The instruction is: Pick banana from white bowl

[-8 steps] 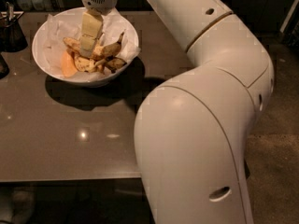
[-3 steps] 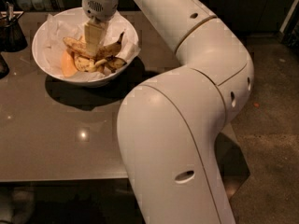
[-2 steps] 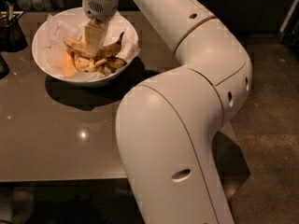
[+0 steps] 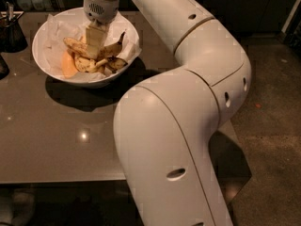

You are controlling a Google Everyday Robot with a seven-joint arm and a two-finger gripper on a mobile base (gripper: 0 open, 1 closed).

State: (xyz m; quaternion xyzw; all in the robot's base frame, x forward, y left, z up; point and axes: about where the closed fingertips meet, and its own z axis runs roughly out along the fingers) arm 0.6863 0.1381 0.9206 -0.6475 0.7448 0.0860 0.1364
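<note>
Banana (image 4: 77,46) lies in the bowl (image 4: 41,55), one of several browned, spotted pieces heaped over crinkled paper (image 4: 55,28). A pale orange piece (image 4: 69,65) is tucked against their left side. The bowl sits on the table (image 4: 56,145) toward its far left corner, close to the far edge. The paper lining probably serves to keep the soft fruit off the white wall and stop it sliding.

In the one camera view, the gripper (image 4: 95,51) points straight down into the middle of the bowl, its pale tip among the bananas and touching or nearly touching them. Whether it has a hold on any fruit I cannot tell, because the tip reads as one pale block against the heap. The vertical approach makes sense: the bowl is deep, and coming from above clears the rim and the raised paper. The arm (image 4: 188,102) reaches across from the near right corner, its big elbow filling the foreground and hiding the near right part of the table.

A dark container (image 4: 11,32) stands at the left edge near the far corner, just beside the bowl but apart from it, and out of the gripper's way.

No brand, label or writing can be read anywhere. The wrist shows only a small vent grille (image 4: 96,7), and the arm only a few plain oval holes.
</note>
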